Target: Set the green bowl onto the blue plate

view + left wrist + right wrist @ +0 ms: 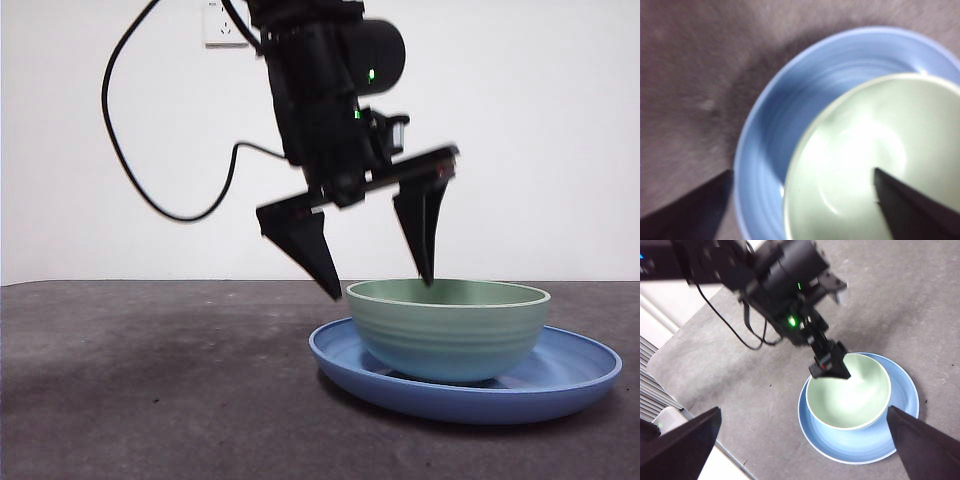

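Note:
The green bowl sits upright on the blue plate, a little off the plate's centre. My left gripper is open just above the bowl's rim. One jaw tip is over the bowl's inside and the other is outside the rim, touching nothing. In the left wrist view the bowl and the plate fill the picture between the spread jaws of this gripper. High above the table, my right gripper stands open and holds nothing.
The dark grey table cover spreads to the left of the plate. A black cable hangs from the left arm before the white wall, below a socket. The table's edge runs at one side in the right wrist view.

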Robot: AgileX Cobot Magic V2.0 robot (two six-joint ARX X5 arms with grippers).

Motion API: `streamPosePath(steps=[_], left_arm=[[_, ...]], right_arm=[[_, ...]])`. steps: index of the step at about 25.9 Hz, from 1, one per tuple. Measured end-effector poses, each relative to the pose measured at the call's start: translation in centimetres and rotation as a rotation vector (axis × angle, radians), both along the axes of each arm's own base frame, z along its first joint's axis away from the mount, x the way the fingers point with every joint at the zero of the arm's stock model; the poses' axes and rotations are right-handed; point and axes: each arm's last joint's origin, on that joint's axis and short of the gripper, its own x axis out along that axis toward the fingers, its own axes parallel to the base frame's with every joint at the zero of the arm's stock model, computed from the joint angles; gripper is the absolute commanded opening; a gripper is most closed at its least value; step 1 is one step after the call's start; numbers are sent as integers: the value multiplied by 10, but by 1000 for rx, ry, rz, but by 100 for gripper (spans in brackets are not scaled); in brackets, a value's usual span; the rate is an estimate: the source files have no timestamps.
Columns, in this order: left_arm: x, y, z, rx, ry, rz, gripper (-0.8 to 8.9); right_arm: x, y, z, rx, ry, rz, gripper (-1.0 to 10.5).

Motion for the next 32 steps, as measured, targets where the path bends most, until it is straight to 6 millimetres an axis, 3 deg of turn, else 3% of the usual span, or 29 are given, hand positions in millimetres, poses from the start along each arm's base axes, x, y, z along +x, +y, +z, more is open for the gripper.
streamPosePath(steps=[3, 6, 10, 13, 23, 28, 32], left_arm=[[0, 3, 30, -5, -8, 2, 506], [-19, 21, 83, -53, -61, -3, 506], [-73, 69, 170, -136, -195, 1, 615], [-122, 114, 208, -71, -260, 33, 631], [-209, 196, 251, -212, -400, 23, 626], [-250, 240, 240, -313, -499, 25, 626], [-278, 271, 217, -384, -583, 19, 626]], right_arm=[[0, 0, 0, 0, 0, 0, 653], [0, 0, 0, 0, 0, 0, 653], [0, 0, 0, 0, 0, 0, 653], [0, 0, 0, 0, 1, 0, 653], [0, 0, 0, 0, 4, 0, 653], [0, 0, 0, 1, 4, 2, 653], [0, 0, 0, 1, 4, 2, 653]])
